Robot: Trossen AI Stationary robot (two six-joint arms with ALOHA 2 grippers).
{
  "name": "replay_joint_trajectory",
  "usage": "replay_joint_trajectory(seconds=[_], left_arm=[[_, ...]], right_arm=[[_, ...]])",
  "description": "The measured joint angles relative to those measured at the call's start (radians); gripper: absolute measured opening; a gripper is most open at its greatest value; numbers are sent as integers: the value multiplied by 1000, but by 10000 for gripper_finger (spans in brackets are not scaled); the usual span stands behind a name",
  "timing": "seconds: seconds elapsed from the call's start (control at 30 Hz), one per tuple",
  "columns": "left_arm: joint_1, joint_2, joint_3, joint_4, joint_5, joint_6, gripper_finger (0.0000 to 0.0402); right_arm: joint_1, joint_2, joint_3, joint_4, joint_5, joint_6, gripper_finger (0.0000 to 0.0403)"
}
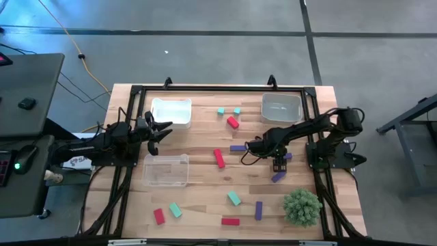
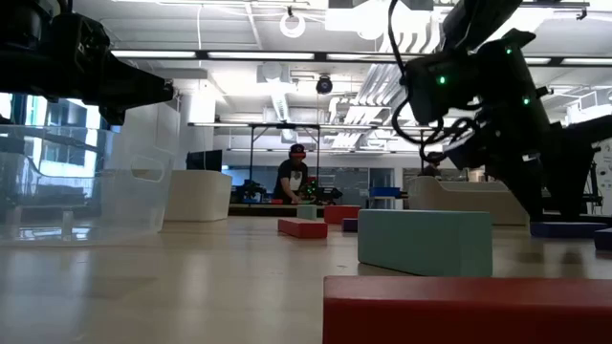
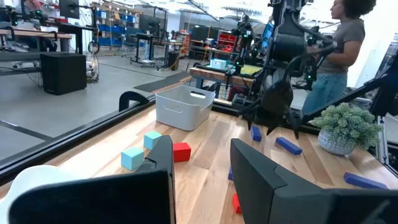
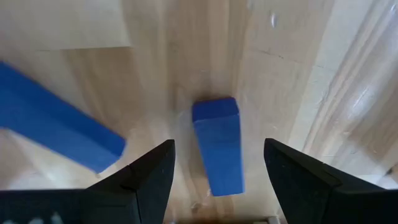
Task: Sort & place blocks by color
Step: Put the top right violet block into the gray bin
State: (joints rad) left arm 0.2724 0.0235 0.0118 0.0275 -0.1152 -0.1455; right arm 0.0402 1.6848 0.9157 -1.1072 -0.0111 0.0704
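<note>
My left gripper [image 1: 164, 131] waits near the table's left edge between the white tray and the clear tray [image 1: 166, 169], fingers partly apart and holding nothing. My right gripper [image 1: 279, 164], fingers spread wide, hangs right over a purple block [image 4: 217, 144] near the right edge. The block lies between my fingertips with its long axis running along them, so closing should catch its long sides.

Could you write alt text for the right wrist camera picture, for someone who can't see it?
Looking down past the right gripper, whose two dark fingers stand wide open, a small blue block lies on the pale wooden table straight between them, not yet gripped. A longer blue block lies off to one side.
</note>
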Motion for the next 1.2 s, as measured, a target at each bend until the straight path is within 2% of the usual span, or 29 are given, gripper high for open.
replay_joint_trajectory(seconds=[0.47, 0.63, 0.97, 1.2], left_arm=[[0, 0, 0, 0, 0, 0, 76], [0, 0, 0, 0, 0, 0, 76], [0, 0, 0, 0, 0, 0, 76], [0, 0, 0, 0, 0, 0, 76]], right_arm=[[0, 71, -1, 39, 26, 0, 230], [0, 69, -11, 49, 14, 20, 193], [0, 69, -13, 48, 17, 31, 79], [0, 63, -15, 43, 20, 112, 78]])
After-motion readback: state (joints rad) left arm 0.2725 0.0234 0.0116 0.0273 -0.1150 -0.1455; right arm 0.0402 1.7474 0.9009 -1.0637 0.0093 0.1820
